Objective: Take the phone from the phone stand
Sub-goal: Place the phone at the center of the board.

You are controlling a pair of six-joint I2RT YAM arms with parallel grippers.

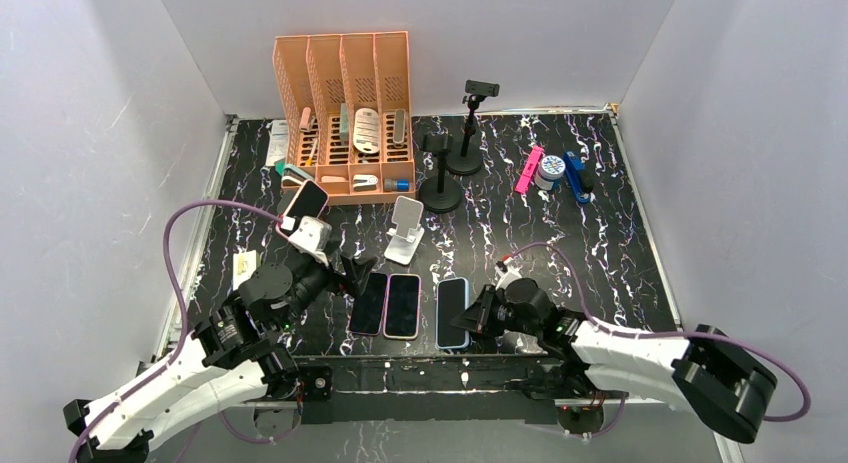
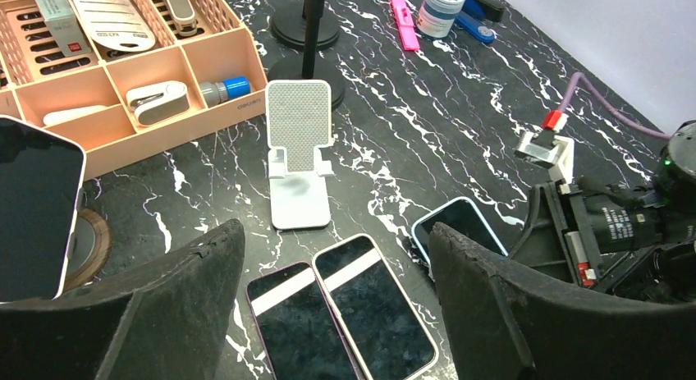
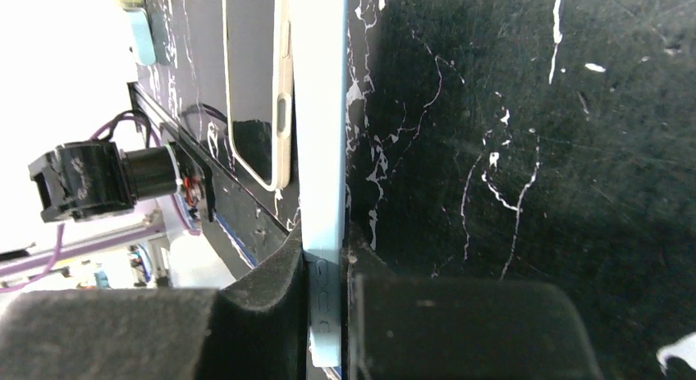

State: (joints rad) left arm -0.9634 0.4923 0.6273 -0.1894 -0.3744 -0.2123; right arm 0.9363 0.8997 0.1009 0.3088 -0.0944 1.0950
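The white phone stand (image 1: 405, 230) (image 2: 299, 150) stands bare at the table's middle. In front of it three phones lie flat: a dark purple one (image 1: 369, 303) (image 2: 291, 331), a pink one (image 1: 403, 305) (image 2: 373, 306) and a blue-cased one (image 1: 453, 312) (image 2: 460, 224). My left gripper (image 1: 352, 271) (image 2: 336, 236) hovers open over the purple and pink phones, holding nothing. My right gripper (image 1: 478, 313) (image 3: 326, 253) is shut on the right edge of the blue-cased phone (image 3: 320, 109). Another phone (image 1: 305, 201) (image 2: 33, 208) leans tilted on a round wooden base (image 2: 86, 244) at the left.
An orange desk organiser (image 1: 345, 113) with small items stands at the back left. Two black pole stands (image 1: 440, 188) (image 1: 467, 133) rise behind the white stand. A pink marker (image 1: 528, 170), a small tub (image 1: 550, 170) and a blue tool (image 1: 575, 176) lie back right.
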